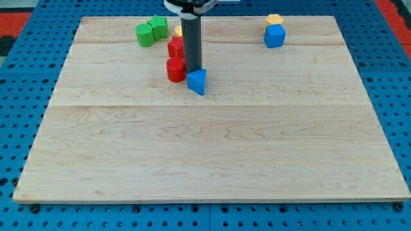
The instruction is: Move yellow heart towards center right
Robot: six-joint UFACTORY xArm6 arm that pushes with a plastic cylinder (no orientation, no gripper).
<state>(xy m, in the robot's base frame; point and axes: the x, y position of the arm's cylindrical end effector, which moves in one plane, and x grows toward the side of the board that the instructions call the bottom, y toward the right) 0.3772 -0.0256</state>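
Tip position: my tip (192, 70) sits at the lower end of the straight dark rod, touching or just behind the small blue triangular block (197, 81), with the red cylinder block (174, 70) just to the view's left and a second red block (175, 47) above that.

Pincer state: none fitted on this rig, only the rod, so there is nothing to be wide, narrow or holding.

Task object: the small yellow heart block (178, 31) shows only as a sliver at the rod's left edge, near the view's top, behind the red pair. The shape cannot be confirmed; the rod hides most of it.

Risks, as judged:
- The tip lies below the cluster, not beside the heart. A push from here would likely drive the blue or red blocks instead.
- The heart is packed close to the red blocks, so a rightward shove may drag them along.
- A second yellow block (275, 19) sits on or just behind a blue cube (274, 36) at the view's upper right; mistaking it for the target is possible.
- Two green blocks (151, 31) lie near the cluster, on the view's left.

Surface: pale wooden plank desk (205, 160), smooth, seams running across. It rests on a blue perforated base (19, 77).
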